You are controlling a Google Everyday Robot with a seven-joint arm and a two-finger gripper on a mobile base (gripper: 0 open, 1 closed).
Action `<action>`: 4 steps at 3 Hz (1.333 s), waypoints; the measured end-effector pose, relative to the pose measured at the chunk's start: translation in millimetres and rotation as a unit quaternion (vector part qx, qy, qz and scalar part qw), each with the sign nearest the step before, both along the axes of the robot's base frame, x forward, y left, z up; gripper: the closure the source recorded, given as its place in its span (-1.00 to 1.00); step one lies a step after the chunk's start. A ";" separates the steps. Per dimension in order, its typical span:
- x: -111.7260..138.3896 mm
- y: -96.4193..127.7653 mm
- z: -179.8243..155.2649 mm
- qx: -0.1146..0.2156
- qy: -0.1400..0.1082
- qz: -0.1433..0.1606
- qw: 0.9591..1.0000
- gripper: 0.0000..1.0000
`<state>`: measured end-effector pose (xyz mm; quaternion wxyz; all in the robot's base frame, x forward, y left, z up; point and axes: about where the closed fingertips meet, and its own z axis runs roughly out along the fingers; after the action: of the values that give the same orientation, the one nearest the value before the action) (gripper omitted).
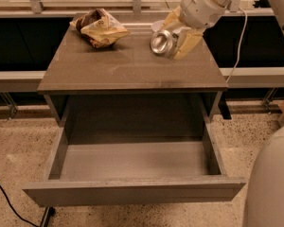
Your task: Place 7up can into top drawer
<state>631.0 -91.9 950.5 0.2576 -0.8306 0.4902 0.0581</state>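
The 7up can [163,42], shiny end toward the camera, is clamped between the fingers of the robot's gripper [176,36] over the rear right of the cabinet top [123,72], apparently lifted clear of it, w/ a snack bag [98,27] at rear left. Below, the top drawer [132,192] stands pulled open, the can not yet in it. Pick-up looks done; carrying it fwd, lowering into the drawer & release remain.
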 end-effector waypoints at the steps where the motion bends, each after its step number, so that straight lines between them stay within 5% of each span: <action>1: 4.7 3.5 -1.1 0.004 -0.005 -0.002 1.000 1.00; 2: -4.5 28.5 -21.5 0.001 -0.033 0.047 0.998 1.00; 3: -43.1 29.6 12.5 -0.020 -0.155 0.101 0.983 1.00; 4: -93.4 55.1 26.7 -0.014 -0.244 0.160 0.956 1.00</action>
<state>537.6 -36.7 977.2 0.3453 -0.8906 0.2735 -0.1129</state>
